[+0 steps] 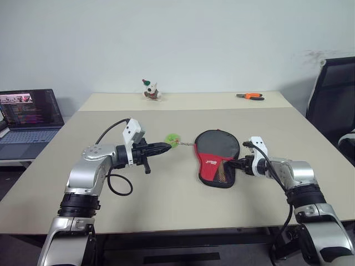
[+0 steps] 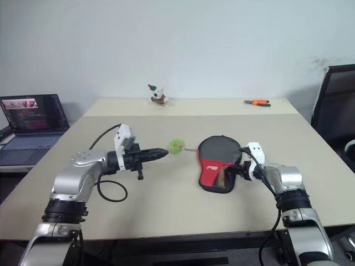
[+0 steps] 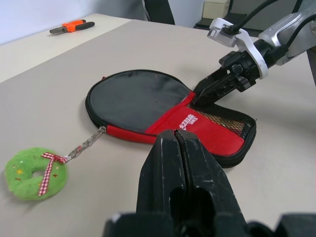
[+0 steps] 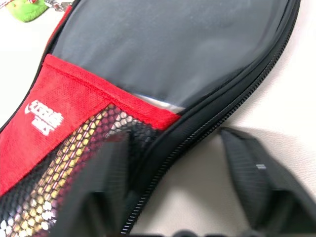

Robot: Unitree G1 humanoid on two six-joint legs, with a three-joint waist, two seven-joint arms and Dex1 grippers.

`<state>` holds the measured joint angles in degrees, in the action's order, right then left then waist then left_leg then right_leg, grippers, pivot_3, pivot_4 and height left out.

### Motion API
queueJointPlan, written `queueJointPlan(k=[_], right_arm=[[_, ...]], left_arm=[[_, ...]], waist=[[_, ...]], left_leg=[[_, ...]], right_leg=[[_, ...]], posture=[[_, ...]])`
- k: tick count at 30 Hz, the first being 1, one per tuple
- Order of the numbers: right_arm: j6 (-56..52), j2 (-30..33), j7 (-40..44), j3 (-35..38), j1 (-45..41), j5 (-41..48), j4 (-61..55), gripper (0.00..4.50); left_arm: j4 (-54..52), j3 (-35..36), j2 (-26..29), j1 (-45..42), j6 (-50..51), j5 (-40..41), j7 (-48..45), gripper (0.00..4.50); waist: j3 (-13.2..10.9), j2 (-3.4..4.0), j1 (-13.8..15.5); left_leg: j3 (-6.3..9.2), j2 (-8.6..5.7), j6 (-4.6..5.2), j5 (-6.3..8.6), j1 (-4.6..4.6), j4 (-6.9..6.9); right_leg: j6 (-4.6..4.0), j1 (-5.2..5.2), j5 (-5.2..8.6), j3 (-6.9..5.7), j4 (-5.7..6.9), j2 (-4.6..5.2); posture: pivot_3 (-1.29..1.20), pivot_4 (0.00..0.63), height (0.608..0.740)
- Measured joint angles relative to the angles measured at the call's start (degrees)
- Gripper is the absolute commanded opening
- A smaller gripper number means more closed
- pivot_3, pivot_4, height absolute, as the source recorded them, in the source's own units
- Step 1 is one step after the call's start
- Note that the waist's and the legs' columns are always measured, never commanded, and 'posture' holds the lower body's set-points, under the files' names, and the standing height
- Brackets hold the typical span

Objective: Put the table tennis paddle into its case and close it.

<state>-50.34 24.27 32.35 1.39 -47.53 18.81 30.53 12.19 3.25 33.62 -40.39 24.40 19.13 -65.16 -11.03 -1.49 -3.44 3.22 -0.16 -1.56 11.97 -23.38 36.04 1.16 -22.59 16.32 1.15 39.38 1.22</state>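
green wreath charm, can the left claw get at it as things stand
Probably yes: the green wreath charm lies on bare table just past the shut left claw, nothing between them; it would have to open first.

case (image 1: 216,158) lying flat mid-table, black paddle-shaped pouch, red panel with white logo, mesh pocket at narrow end, zip edge along rim, green wreath charm on zip pull, table tennis paddle (image 4: 148,101) barely visible inside

Right tool (image 2: 232,174) at the zip edge of the case (image 2: 218,160), mid-table (image 2: 166,210).
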Motion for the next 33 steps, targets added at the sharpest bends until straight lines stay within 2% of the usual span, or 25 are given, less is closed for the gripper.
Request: queueJointPlan(k=[6, 18, 25, 33], right_arm=[[-0.4, -1.1, 2.5, -1.0, -0.2, -0.4, 0.6, 0.04], [-2.4, -6.3, 4.1, -1.7, -0.9, -1.7, -1.7, 0.04], [-8.8, -9.8, 10.0, -7.6, 1.0, 0.9, -11.5, 0.04], [-14.5, -7.7, 11.3, -10.5, 7.6, 3.4, -23.6, 0.04]], left_arm=[[-0.7, -0.1, 1.8, 1.7, 0.2, 0.0, -0.6, 0.00], [-6.7, 0.6, 7.0, 8.8, 4.2, 4.4, -2.5, 0.00], [-12.8, 1.4, 8.8, 11.7, 7.8, 9.7, -4.4, 0.00], [-17.3, 1.5, 9.7, 16.4, 9.2, 12.1, -5.1, 0.00]], waist=[[0.0, 0.00, -0.1], [0.0, 0.00, -1.3], [0.0, 0.01, -1.4], [0.0, 0.00, -0.7]], left_leg=[[-0.11, 0.03, 0.01, 0.01, 0.43, -0.09], [-0.11, 0.32, 0.00, 0.02, 0.48, -0.18], [-0.12, 0.48, -0.02, 0.05, 0.44, -0.23], [-0.12, 0.29, -0.04, 0.11, 0.37, -0.24]], right_leg=[[0.00, 0.34, 0.01, 0.14, -0.02, -0.01], [-0.01, 0.26, 0.00, 0.32, -0.02, -0.05], [-0.03, 0.15, 0.01, 0.63, -0.03, -0.17], [-0.02, 0.20, 0.01, 0.66, -0.28, -0.10]], posture=[[0.00, 0.150, 0.740], [0.00, 0.150, 0.740], [0.00, 0.150, 0.740], [0.00, 0.150, 0.740]])
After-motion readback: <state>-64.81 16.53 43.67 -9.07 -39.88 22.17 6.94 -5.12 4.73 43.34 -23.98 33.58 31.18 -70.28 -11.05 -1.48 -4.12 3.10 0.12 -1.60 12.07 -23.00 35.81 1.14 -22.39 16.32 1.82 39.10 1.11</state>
